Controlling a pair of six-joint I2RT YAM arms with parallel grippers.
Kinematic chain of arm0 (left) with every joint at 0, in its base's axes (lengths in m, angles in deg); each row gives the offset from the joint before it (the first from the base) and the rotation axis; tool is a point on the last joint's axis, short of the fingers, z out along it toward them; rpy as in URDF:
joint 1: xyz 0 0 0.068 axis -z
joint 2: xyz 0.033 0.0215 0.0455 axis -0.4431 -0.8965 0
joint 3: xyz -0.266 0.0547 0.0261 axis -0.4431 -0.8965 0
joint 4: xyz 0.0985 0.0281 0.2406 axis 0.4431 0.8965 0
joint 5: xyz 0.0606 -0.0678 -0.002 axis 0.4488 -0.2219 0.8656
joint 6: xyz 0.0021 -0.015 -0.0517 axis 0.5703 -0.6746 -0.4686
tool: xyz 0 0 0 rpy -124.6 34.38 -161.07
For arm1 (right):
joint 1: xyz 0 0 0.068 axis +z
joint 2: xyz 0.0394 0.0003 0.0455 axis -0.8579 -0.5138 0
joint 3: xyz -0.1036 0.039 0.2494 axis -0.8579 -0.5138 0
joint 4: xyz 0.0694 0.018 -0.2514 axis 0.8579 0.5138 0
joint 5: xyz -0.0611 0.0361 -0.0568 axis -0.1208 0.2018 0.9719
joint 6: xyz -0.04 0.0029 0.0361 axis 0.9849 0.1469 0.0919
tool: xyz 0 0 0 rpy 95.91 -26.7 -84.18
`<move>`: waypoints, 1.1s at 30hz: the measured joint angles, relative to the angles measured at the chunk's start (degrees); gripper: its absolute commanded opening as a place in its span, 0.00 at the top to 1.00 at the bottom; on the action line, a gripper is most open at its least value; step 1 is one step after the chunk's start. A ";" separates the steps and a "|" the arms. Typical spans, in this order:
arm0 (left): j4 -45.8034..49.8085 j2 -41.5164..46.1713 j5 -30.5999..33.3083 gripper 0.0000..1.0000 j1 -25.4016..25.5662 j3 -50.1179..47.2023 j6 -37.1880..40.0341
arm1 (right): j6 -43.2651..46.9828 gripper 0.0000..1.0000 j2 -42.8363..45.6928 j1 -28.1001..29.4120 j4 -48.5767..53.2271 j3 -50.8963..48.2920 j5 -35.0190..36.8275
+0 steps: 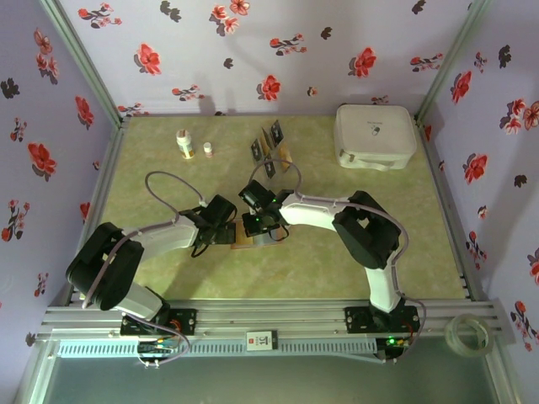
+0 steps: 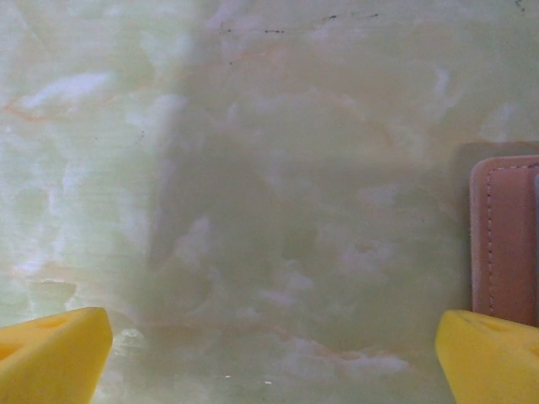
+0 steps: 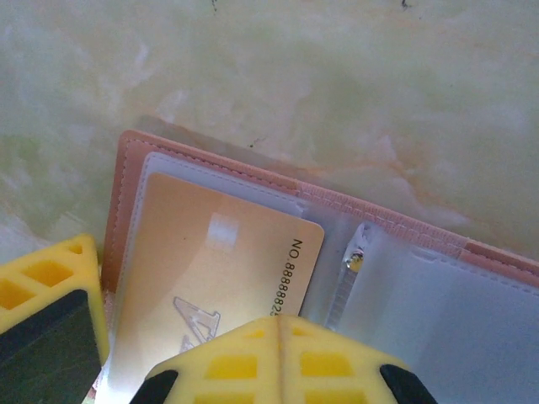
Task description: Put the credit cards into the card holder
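Observation:
The card holder lies open on the table, reddish-brown with clear pockets. A gold credit card with printed numbers lies flat in its left pocket. My right gripper is shut, its tips together over the card's near edge; the card is face-up, not between the fingers. From above, the right gripper and left gripper meet over the card holder. My left gripper is open over bare table, its right finger beside the holder's edge. Dark credit cards stand in a rack behind.
The wooden card rack stands just beyond the grippers. A large white case sits at the back right, and two small bottles at the back left. A yellow finger sits at the holder's left edge. Floral walls enclose the table.

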 measured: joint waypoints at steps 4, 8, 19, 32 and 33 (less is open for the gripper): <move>0.26 1.11 0.00 0.00 -0.66 -0.02 -0.02 | -0.24 1.00 0.13 0.00 -0.04 0.07 -0.02; 0.79 5.18 0.02 0.00 -2.73 -0.35 -0.02 | -0.26 1.00 1.25 -0.22 -0.02 -0.07 0.26; 1.33 7.87 -0.17 0.00 -5.11 -1.11 0.00 | -0.28 1.00 4.09 -1.86 -0.52 -1.53 0.44; 0.15 3.37 -2.01 0.00 -5.11 -1.11 0.81 | -0.35 1.00 1.79 -1.86 -2.14 -1.53 -0.09; -0.02 3.19 -2.16 0.00 -5.11 -1.11 0.85 | -0.37 1.00 1.51 -1.84 -2.32 -1.53 -0.24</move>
